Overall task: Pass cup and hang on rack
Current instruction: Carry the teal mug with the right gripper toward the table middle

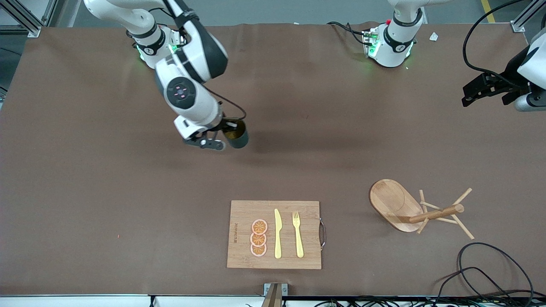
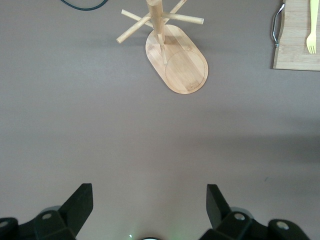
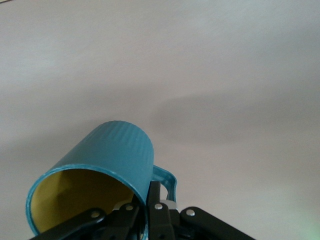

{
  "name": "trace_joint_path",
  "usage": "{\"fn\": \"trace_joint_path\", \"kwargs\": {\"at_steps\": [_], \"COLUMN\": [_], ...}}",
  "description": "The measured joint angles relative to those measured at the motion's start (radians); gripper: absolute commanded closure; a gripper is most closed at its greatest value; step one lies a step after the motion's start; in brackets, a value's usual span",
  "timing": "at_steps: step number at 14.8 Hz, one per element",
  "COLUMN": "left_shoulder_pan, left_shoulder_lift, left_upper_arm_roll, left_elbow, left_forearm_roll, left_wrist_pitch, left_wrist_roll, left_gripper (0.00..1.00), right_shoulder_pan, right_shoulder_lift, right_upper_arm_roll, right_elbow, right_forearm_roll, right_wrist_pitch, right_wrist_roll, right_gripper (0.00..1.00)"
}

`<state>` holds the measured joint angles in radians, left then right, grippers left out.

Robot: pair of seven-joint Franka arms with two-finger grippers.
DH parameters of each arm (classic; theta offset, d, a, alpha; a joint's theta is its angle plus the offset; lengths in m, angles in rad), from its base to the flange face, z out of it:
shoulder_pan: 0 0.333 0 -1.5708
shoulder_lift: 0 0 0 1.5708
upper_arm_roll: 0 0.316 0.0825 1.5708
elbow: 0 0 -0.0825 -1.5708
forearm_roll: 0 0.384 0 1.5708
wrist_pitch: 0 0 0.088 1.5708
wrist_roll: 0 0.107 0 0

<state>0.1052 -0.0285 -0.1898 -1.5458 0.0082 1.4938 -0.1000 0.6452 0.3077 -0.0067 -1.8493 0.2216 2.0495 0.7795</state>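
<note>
Surface: brown tabletop (image 1: 106, 192) under both arms, with cables at the corner nearest the front camera on the left arm's end.
Right gripper (image 1: 222, 134): up in the air over the tabletop's middle stretch toward the right arm's end, fingers clamped on the wall of the cup (image 1: 236, 134) at its rim, one inside and one outside.
Cup: teal, ribbed, yellow inside, lifted off the tabletop, handle (image 3: 165, 181) just beside the fingers.
Left gripper (image 1: 486, 90): waits over the tabletop's edge at the left arm's end, fingers (image 2: 77, 202) spread wide, nothing between them.
Rack (image 1: 416, 211): wooden mug tree standing on its oval base, near the camera-side edge toward the left arm's end.
Cutting board (image 1: 243, 256): at the middle of the camera-side edge, bearing orange slices (image 1: 258, 238), a yellow knife (image 1: 277, 234) and a yellow fork (image 1: 297, 234).
</note>
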Motion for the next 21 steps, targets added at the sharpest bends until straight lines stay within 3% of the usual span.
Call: {"fn": "trace_joint_path", "kwargs": {"at_steps": [5, 8, 16, 17, 18, 19, 21], "left_shoulder_pan": [-0.001, -0.002, -0.001, -0.002, -0.002, -0.002, -0.003], "left_shoulder_lift": [0.009, 0.009, 0.007, 0.007, 0.007, 0.008, 0.009], "left_upper_arm_roll": [-0.001, -0.004, -0.005, -0.005, -0.006, -0.006, -0.006], "left_elbow": [0.0, 0.001, 0.005, 0.005, 0.005, 0.005, 0.005], "left_forearm_roll": [0.0, 0.0, 0.0, -0.001, -0.004, -0.009, -0.016], "left_wrist_pitch": [0.003, 0.003, 0.003, 0.003, 0.003, 0.003, 0.003], "left_wrist_roll": [0.0, 0.0, 0.0, 0.001, 0.001, 0.001, 0.0], "left_gripper": [0.0, 0.0, 0.0, 0.0, 0.0, 0.0, 0.0], "right_shoulder_pan": [0.162, 0.188, 0.188, 0.188, 0.188, 0.188, 0.188], "right_shoulder_lift": [0.17, 0.244, 0.283, 0.283, 0.283, 0.283, 0.283], "right_upper_arm_roll": [-0.001, -0.004, -0.014, -0.014, -0.014, -0.015, -0.015], "right_elbow": [0.095, 0.125, 0.149, 0.15, 0.15, 0.15, 0.15], "right_forearm_roll": [0.003, 0.003, 0.003, 0.003, 0.003, 0.003, 0.003], "right_wrist_pitch": [0.148, 0.19, 0.19, 0.19, 0.19, 0.188, 0.182], "right_wrist_roll": [0.246, 0.275, 0.275, 0.274, 0.274, 0.274, 0.274], "right_gripper": [1.0, 1.0, 0.91, 0.7, 0.27, 0.0, 0.0]}}
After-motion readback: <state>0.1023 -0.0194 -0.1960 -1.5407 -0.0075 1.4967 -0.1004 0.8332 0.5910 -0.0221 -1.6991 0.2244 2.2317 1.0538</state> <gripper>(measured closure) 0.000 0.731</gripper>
